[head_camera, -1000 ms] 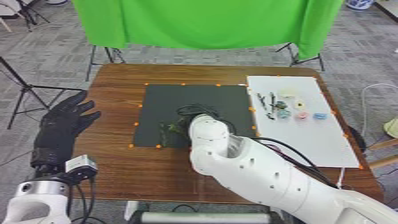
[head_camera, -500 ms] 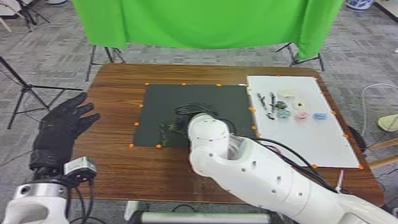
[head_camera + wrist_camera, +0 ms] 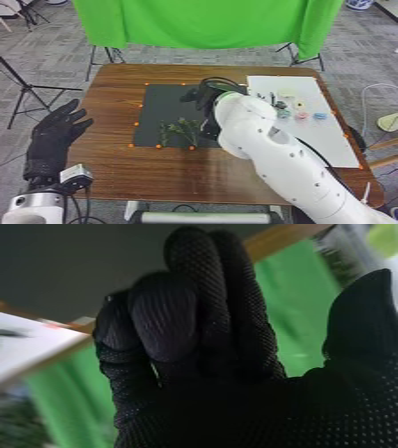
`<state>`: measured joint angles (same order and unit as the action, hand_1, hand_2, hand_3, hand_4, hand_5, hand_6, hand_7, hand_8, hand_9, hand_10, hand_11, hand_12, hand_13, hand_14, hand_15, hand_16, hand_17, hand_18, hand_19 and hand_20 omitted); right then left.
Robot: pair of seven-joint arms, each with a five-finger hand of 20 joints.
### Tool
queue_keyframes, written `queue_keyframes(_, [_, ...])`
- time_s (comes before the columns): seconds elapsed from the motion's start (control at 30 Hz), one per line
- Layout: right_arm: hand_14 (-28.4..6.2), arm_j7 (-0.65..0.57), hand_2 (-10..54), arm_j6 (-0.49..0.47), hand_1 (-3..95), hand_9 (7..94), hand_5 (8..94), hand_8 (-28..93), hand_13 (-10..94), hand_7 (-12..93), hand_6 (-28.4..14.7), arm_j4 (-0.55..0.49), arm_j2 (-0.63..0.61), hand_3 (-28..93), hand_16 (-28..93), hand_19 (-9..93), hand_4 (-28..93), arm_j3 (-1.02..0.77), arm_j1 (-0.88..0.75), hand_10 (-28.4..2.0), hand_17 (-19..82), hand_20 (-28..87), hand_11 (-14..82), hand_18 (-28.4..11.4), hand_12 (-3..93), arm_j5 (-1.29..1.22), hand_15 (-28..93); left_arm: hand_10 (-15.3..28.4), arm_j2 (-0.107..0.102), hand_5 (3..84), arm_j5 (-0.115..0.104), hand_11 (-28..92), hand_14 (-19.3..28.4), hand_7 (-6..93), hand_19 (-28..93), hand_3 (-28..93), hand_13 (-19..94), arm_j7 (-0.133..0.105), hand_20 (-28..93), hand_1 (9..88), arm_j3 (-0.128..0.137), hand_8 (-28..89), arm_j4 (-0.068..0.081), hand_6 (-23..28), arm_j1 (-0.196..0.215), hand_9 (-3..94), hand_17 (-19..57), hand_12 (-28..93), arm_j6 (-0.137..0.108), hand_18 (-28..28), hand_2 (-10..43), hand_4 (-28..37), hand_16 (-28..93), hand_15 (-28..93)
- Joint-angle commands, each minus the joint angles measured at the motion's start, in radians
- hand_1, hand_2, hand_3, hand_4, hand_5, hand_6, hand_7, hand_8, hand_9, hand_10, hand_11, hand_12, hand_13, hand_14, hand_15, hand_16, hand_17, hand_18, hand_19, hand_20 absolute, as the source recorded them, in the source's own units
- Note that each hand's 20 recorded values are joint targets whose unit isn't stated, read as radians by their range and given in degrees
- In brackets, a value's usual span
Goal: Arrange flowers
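**Right hand [image 3: 210,95] shifts up the dark mat [image 3: 160,102], baring green sprigs [image 3: 183,129]**

Since the earlier head-view frames, the right hand and its arm have moved away from the robot and toward its right, so more of the sprigs now shows. The left hand [image 3: 59,127] has shifted only a little.

The sprigs lie on the near part of the mat, loosely fanned, with one strand off to the left of the others. The right hand is at the far right part of the mat, beyond the sprigs and apart from them. In the right wrist view its fingers are loosely extended, some more bent than others, with the thumb well out to the side; they grip nothing there. The left hand hangs just beside the table's [image 3: 111,115] left edge, its fingers open and relaxed.

To the right of the mat, the white sheet [image 3: 311,142] bears dark twigs [image 3: 272,97] and small flower heads: a pink one [image 3: 302,115], a blue one [image 3: 320,116], a blue-green one [image 3: 283,114] and a cream one [image 3: 286,93]. Behind the table hangs a green cloth [image 3: 209,25].
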<state>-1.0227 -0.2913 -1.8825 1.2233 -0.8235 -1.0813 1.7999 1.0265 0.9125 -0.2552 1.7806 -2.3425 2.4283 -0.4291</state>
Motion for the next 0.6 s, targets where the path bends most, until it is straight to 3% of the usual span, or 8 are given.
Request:
queue_keyframes(0.03, [-17.3, -0.107, 4.9, 0.099, 14.5, 67.6, 63.9, -12, 67, 15, -10.6, 0.095, -0.182, 79, 13, 91, -23, -0.099, 0.03, -24.5, 38, 9, 42.3, -28.4, 17.1, -0.148, 75, 17.5, 0.008, 35.7, -0.006, 26, 24.5, 18.2, 57, 83, 25, 0.002, -4, 25.1, -0.009, -13, -0.011, 8.3, 0.028, 31.8, -10.1, 8, -0.013, 23.0, 5.8, -23.3, -10, 48])
queue_keyframes(0.17, [-19.0, -0.136, 2.7, 0.17, 16.3, 63.2, 57.3, -12, 64, 14, -10.8, 0.163, -0.234, 80, 11, 85, -23, -0.093, 0.065, -24.7, 36, 3, 34.1, -28.4, 15.0, -0.213, 71, 17.6, 0.008, 35.7, 0.003, 26, 24.7, 17.8, 57, 83, 25, 0.011, -3, 25.1, -0.009, -12, -0.014, 8.4, 0.019, 31.8, -10.1, 8, -0.006, 23.0, 5.9, -23.0, -10, 47])
queue_keyframes(0.33, [-18.8, -0.143, 1.5, 0.229, 18.0, 61.4, 54.7, -12, 63, 14, -10.9, 0.181, -0.326, 80, 10, 84, -24, -0.023, 0.109, -24.2, 35, -1, 30.4, -28.4, 14.4, -0.187, 70, 17.8, 0.006, 35.8, 0.007, 26, 24.7, 17.3, 57, 82, 25, 0.025, -3, 25.0, -0.028, -12, -0.004, 8.5, -0.011, 31.9, -10.2, 8, 0.01, 23.0, 6.2, -22.8, -9, 47])
queue_keyframes(0.5, [-16.3, -0.145, 0.7, 0.303, 19.5, 64.1, 52.6, -11, 68, 14, -10.4, 0.216, -0.396, 80, 12, 89, -24, 0.096, 0.181, -22.8, 38, -1, 37.0, -27.8, 16.1, -0.151, 76, 18.1, 0.002, 35.7, 0.007, 26, 24.8, 17.2, 57, 82, 25, 0.025, -3, 25.0, -0.041, -12, 0.002, 8.5, -0.03, 32.5, -10.2, 8, 0.017, 23.1, 6.3, -22.8, -9, 47])
queue_keyframes(0.6, [-14.2, -0.141, 0.4, 0.287, 19.8, 65.6, 52.4, -11, 70, 14, -9.8, 0.232, -0.397, 79, 13, 93, -25, 0.102, 0.189, -22.3, 41, 1, 42.7, -26.9, 16.4, -0.142, 79, 18.1, 0.0, 35.7, 0.005, 26, 24.8, 17.2, 57, 82, 25, 0.017, -2, 25.0, -0.04, -12, 0.003, 8.5, -0.029, 32.6, -10.2, 8, 0.014, 23.0, 6.4, -22.7, -9, 47])
